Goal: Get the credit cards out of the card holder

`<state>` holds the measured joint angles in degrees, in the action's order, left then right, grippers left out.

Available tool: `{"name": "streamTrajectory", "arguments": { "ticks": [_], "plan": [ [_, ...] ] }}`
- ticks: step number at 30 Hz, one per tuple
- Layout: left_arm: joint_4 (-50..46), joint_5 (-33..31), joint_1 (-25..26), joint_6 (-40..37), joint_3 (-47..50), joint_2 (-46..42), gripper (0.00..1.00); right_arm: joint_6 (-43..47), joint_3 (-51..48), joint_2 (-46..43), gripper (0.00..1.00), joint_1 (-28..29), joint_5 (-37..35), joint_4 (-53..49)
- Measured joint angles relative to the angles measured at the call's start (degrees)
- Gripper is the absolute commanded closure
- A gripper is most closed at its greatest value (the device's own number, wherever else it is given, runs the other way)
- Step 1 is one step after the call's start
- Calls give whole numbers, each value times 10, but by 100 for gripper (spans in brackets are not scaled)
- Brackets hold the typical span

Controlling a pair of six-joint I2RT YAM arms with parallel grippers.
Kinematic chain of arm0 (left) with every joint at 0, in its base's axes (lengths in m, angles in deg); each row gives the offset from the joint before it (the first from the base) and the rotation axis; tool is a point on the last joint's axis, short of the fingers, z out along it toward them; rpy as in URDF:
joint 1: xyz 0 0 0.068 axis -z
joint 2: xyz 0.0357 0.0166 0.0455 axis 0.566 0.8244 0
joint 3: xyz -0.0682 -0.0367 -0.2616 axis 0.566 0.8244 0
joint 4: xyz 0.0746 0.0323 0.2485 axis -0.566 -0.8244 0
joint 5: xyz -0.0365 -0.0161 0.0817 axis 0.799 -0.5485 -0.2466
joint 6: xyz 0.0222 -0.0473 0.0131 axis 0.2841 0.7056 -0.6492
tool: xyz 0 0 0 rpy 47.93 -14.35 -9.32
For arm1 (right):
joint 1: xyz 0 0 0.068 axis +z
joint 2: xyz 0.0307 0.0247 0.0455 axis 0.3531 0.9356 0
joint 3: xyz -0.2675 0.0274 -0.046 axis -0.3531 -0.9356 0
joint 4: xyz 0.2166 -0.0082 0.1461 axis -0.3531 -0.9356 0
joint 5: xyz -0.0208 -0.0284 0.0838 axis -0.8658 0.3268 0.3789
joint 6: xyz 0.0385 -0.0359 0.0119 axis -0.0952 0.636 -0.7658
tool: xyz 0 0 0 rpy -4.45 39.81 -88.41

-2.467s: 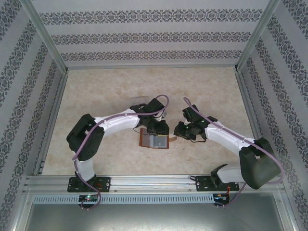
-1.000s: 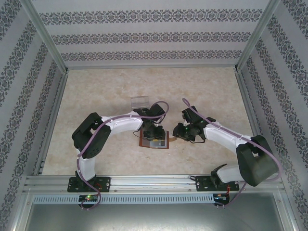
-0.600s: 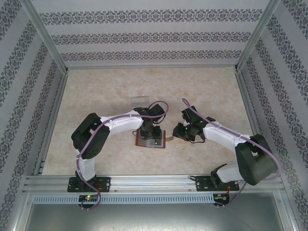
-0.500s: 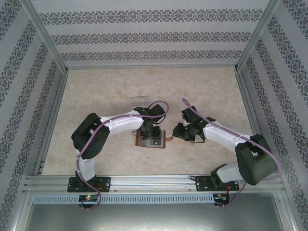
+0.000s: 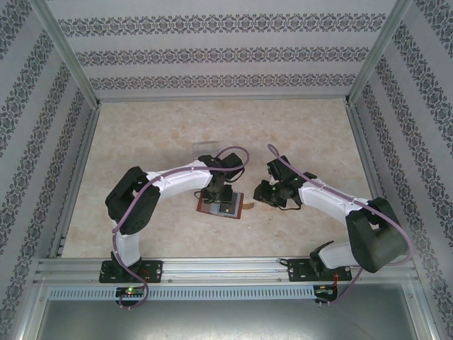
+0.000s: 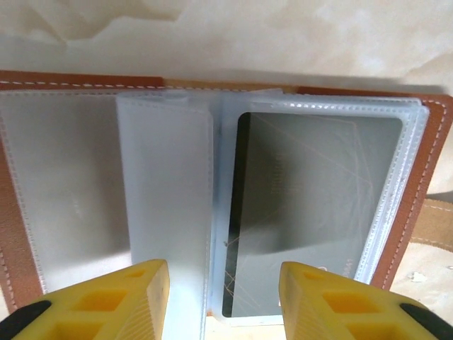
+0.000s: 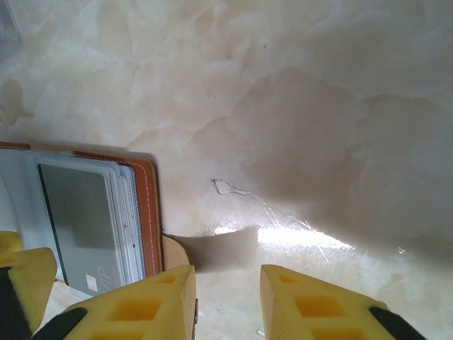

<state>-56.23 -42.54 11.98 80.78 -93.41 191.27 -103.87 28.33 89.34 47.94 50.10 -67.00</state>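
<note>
The brown card holder [image 5: 221,209] lies open on the table, its clear sleeves facing up. In the left wrist view its leather rim [image 6: 8,234] frames the sleeves, and a grey credit card [image 6: 318,205] sits inside the right-hand sleeve. My left gripper [image 6: 224,297] hangs open just above the sleeves' near edge, over the middle fold; from above the left gripper [image 5: 216,194] covers the holder's centre. My right gripper [image 7: 226,301] is open over bare table, just right of the holder [image 7: 148,212], with the strap tab [image 7: 175,251] beside its left finger. The card [image 7: 76,219] shows there too.
A clear plastic tray [image 5: 205,149] stands just behind the left arm's wrist; its corner [image 7: 7,28] shows in the right wrist view. Marble-patterned table [image 5: 141,134] extends all round, enclosed by patterned walls and a metal rail along the near edge.
My left gripper has moved from the holder's far right side to over its middle and come down close. The holder has slid slightly left. The right gripper has barely shifted.
</note>
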Motion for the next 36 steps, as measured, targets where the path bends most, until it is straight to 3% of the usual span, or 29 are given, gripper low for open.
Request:
{"name": "streamTrajectory", "arguments": {
  "ticks": [8,17,24,36],
  "plan": [
    [-19,-25,0,-10,-1,-11,61,0,0,2,69,0,0,2],
    [-23,-31,0,-25,0,-19,87,0,0,4,69,0,0,2],
    [-23,-29,0,-30,13,-49,98,0,0,8,69,1,0,2],
    [-16,-5,0,-30,61,-77,98,0,6,32,69,8,0,0]
  ]
}}
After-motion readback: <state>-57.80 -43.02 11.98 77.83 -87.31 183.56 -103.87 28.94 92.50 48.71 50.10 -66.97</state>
